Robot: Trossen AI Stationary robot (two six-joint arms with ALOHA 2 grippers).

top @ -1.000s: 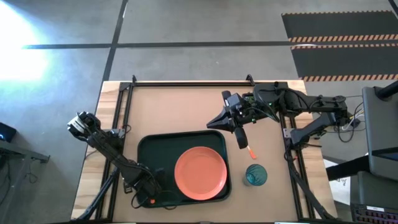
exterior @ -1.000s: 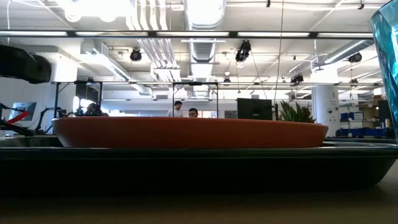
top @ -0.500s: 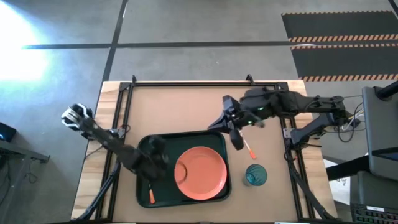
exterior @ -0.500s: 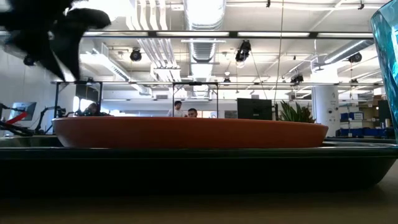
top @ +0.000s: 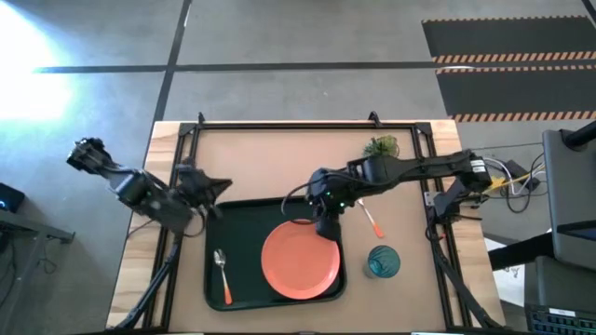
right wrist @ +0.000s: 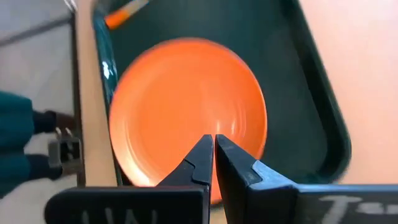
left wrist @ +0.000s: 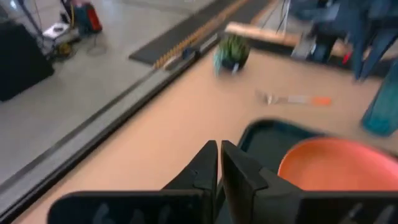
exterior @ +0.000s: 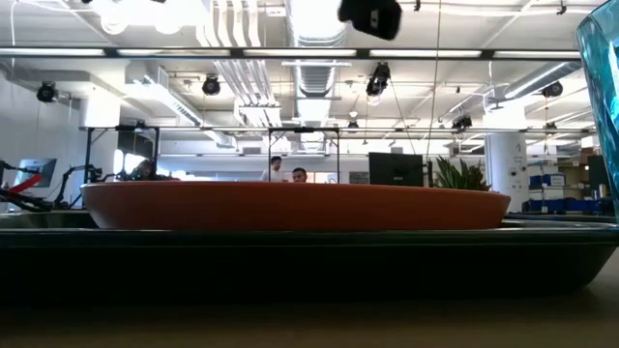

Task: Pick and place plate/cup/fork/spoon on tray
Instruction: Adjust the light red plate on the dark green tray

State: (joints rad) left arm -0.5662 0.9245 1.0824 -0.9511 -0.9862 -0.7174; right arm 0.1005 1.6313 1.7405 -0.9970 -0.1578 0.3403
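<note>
The orange-red plate [top: 300, 259] lies on the right part of the dark green tray [top: 237, 228]. The spoon [top: 222, 274] lies flat on the tray's left part, bowl toward the far edge. The fork [top: 371, 221] lies on the table just right of the tray. The teal cup [top: 382, 261] stands upright on the table near the tray's near right corner. My right gripper [top: 326, 223] is shut and empty above the plate's far edge [right wrist: 186, 106]. My left gripper [top: 212, 189] is shut and empty, off the tray's far left corner.
A small green potted plant [top: 380, 146] stands at the far right of the table, also in the left wrist view [left wrist: 232, 53]. Black frame rails [top: 279, 124] run along the far and side edges. Bare table lies beyond the tray's far rim.
My left gripper has gone from the tray's near left corner toward the table's far left and up, leaving the spoon lying on the tray's left part. My right gripper has come down above the plate's far edge. The fork has stayed put.
</note>
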